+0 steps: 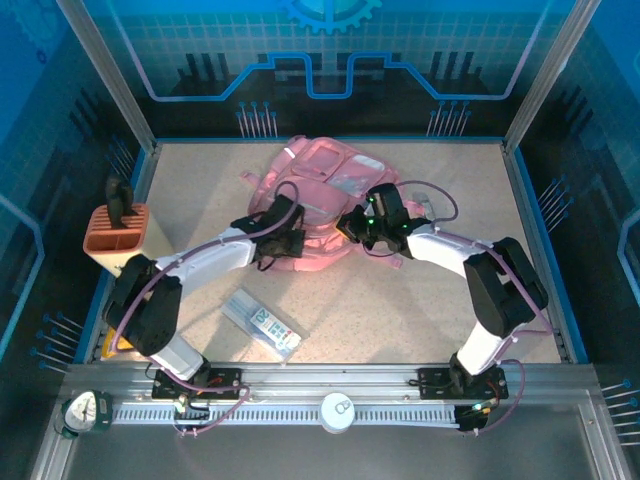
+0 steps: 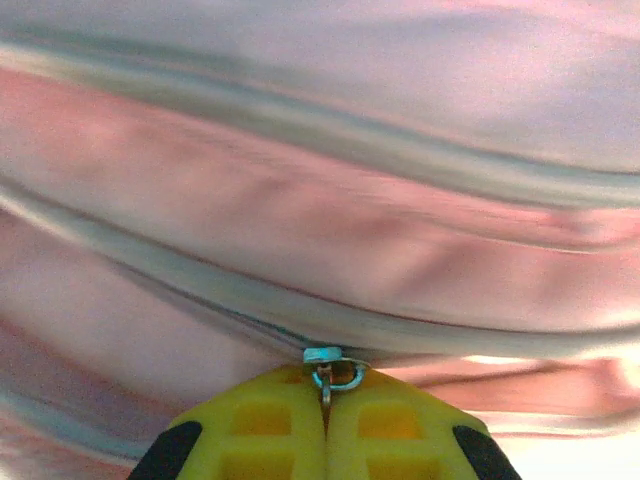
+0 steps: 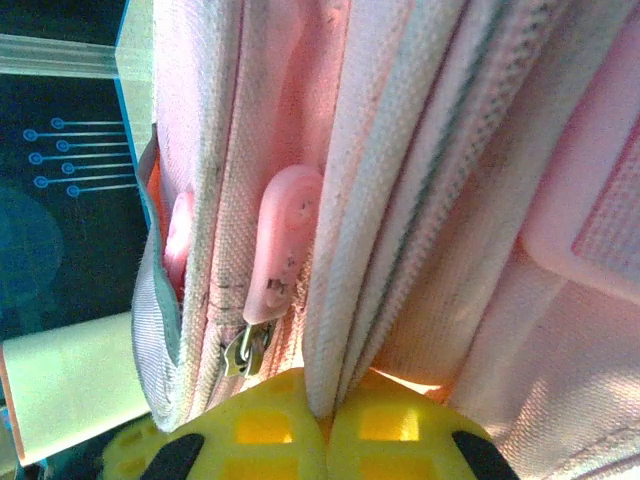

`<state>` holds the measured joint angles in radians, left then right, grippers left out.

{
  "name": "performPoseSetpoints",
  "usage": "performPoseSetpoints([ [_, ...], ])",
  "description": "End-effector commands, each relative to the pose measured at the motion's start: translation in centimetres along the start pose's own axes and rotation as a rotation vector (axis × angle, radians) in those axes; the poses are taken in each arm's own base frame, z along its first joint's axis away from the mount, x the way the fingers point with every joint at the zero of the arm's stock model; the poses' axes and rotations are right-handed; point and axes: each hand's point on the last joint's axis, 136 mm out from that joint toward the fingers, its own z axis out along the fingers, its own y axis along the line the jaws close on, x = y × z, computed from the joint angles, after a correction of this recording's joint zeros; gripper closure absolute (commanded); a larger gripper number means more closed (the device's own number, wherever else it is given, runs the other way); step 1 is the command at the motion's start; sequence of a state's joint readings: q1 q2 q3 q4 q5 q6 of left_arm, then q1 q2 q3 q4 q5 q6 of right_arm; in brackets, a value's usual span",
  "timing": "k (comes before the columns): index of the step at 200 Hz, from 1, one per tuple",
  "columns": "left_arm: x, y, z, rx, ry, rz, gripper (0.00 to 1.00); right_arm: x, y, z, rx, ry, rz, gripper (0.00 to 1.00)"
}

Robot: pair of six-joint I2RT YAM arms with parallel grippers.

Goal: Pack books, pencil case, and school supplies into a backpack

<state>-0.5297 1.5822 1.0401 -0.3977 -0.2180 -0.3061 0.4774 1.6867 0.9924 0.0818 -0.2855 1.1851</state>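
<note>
Now the left gripper [image 2: 325,388] is pinched shut on a zip pull [image 2: 333,370] at the near-left side of the backpack [image 1: 335,175], the zip running sideways from it. Rightward, the right gripper [image 3: 325,398] clamps a fold of its fabric (bracing, I judge). The pencil case [image 1: 262,322] lies near, closer to the left arm.

looks like a robotics lab cell, not a home. fenced by aluminium posts [image 1: 108,70] and blue panels [image 1: 450,50] printed with circuit lines and a gear [image 1: 330,10]. has a speckled worktop [image 1: 200,200], with a left arm [image 1: 200,262] and a right arm [image 1: 450,250] bolted to a slotted metal rail [image 1: 300,376] at its near edge.
</note>
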Motion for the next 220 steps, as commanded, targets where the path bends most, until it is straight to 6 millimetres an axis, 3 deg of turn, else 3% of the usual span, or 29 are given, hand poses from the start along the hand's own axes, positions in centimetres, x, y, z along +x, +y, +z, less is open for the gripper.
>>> performPoseSetpoints([
  [1, 1.5, 4.8, 0.1, -0.101, 0.058, 0.025, 1.00, -2.0, -0.1, -2.2, 0.013, -0.039, -0.053, 1.00],
  [13, 1.6, 4.0, -0.2, -0.061, 0.060, 0.025, 1.00, -3.1, 0.7, -2.4, -0.007, -0.040, -0.086, 1.00],
  [52, 1.0, -2.9, -1.6, 0.134, 0.012, 0.029, 1.00, -7.7, 1.7, -2.6, 0.035, -0.081, -0.156, 1.00],
  [79, 0.5, -8.0, -1.3, 0.226, 0.016, -0.027, 1.00, -9.4, 2.9, -1.6, 0.019, -0.001, -0.199, 0.70],
  [104, -1.2, -10.0, -0.9, 0.249, -0.018, -0.051, 1.00, -8.3, 2.1, -2.6, 0.051, 0.001, -0.209, 0.56],
  [119, -2.0, -10.8, -1.1, 0.258, -0.036, -0.042, 1.00, -6.4, 1.7, -3.8, 0.029, 0.023, -0.185, 0.48],
  [141, -2.3, -11.9, -1.3, 0.285, -0.045, -0.022, 1.00, -3.1, 1.2, -4.2, -0.021, 0.070, -0.133, 0.45],
  [175, -2.2, -12.0, -1.2, 0.290, -0.046, -0.017, 1.00, 0.0, 0.2, -1.7, -0.034, 0.132, -0.058, 0.44],
  [202, -1.8, -12.4, -1.4, 0.318, -0.039, -0.011, 1.00, 0.2, 1.4, 0.0, -0.056, 0.135, -0.059, 0.45],
  [220, -1.7, -12.4, -1.5, 0.324, -0.034, -0.010, 1.00, -0.1, 0.9, 0.9, -0.019, 0.119, -0.059, 0.45],
])
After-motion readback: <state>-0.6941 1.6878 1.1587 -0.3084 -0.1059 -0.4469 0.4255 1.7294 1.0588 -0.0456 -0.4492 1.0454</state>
